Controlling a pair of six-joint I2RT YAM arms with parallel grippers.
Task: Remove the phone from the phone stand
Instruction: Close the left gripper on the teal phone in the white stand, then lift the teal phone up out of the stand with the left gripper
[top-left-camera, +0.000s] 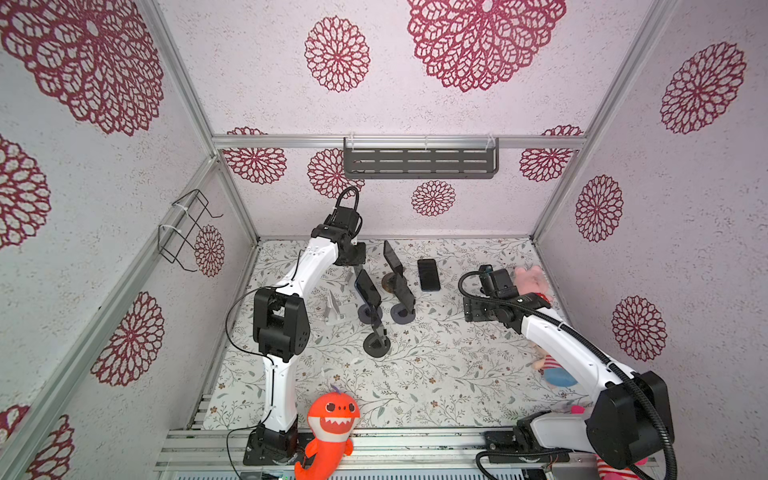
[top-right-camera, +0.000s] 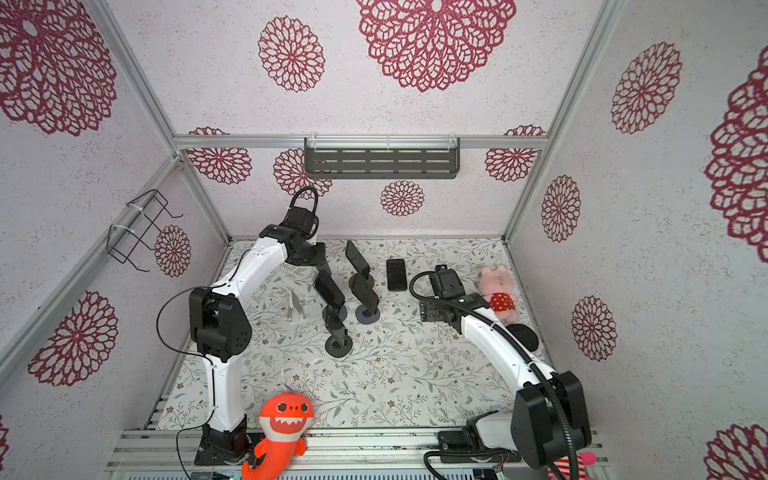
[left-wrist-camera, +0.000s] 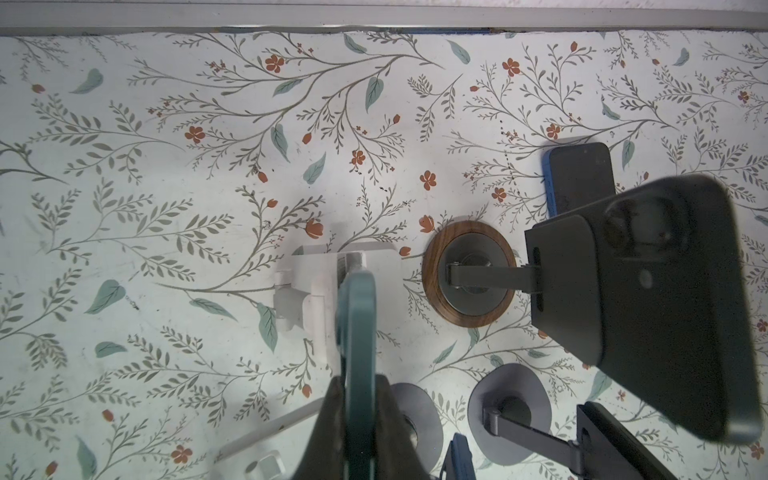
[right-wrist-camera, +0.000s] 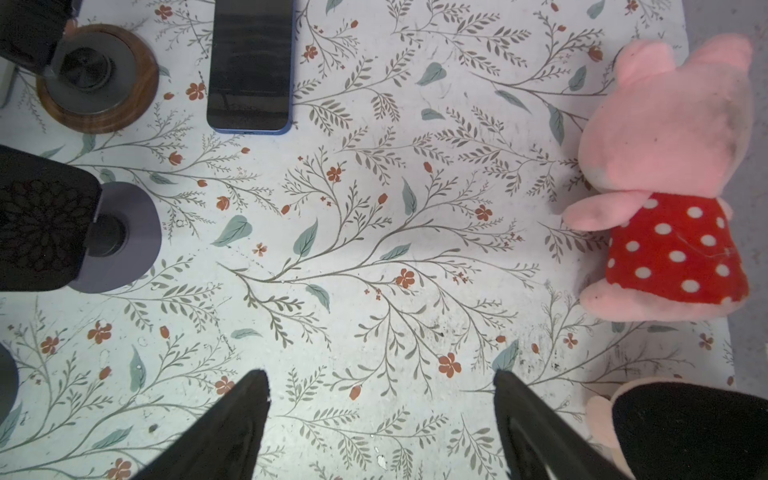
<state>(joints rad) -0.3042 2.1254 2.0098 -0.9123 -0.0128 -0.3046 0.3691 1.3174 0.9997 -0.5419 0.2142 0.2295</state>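
Observation:
My left gripper (left-wrist-camera: 359, 378) is shut on the upper end of the phone (left-wrist-camera: 357, 328), whose teal case shows edge-on between the two fingers. In both top views this phone (top-left-camera: 368, 286) (top-right-camera: 329, 289) leans steeply, screen dark. Its lower end hangs over a white folding phone stand (top-left-camera: 366, 314) (left-wrist-camera: 422, 415). The phone hides the stand's mount, and I cannot tell whether it is resting there. Off to the right, my right gripper (right-wrist-camera: 380, 382) hangs open over bare mat, holding nothing.
Another white folding stand (top-left-camera: 336, 309) sits left of the held phone. Close on the right are a phone on a wood-base stand (top-left-camera: 392, 257), another phone on a grey-base stand (top-left-camera: 405, 293) and a flat blue phone (top-left-camera: 428, 274). An empty black stand (top-left-camera: 376, 345) stands in front. A pink plush (right-wrist-camera: 665, 166) lies far right.

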